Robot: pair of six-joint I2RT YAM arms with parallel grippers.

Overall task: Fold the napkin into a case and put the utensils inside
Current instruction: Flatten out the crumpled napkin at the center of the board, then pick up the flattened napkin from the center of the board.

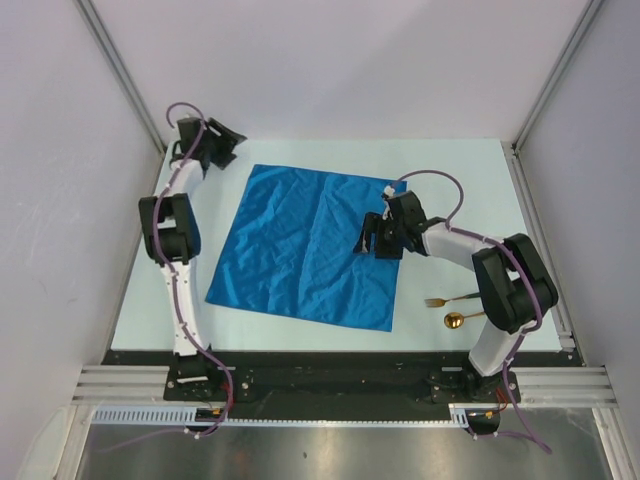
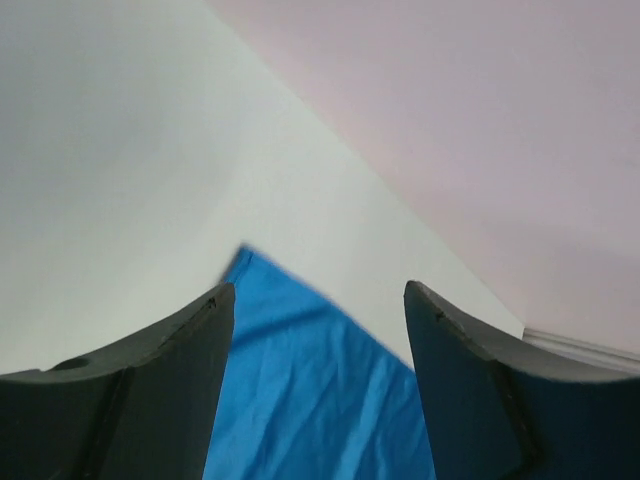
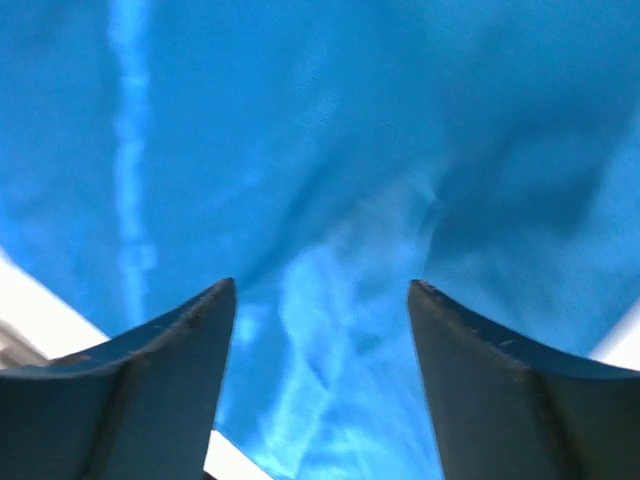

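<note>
Blue napkin (image 1: 310, 245) lies flat and unfolded on the middle of the worktop (image 1: 470, 180), left hand (image 2: 318, 288) spread empty beside its far corner, right hand (image 3: 321, 283) spread over its right side, probably ready for folding, utensils (image 1: 445, 300) waiting near the near-right corner.

1. The square royal-blue cloth napkin (image 1: 305, 245) looks soft, creased and faintly sheeny.
2. The pale bench (image 1: 300, 150) top is smooth and matt.
3. The small fork (image 1: 445, 300) and spoon (image 1: 456, 320) have glossy gold metal heads and dark handles.
</note>
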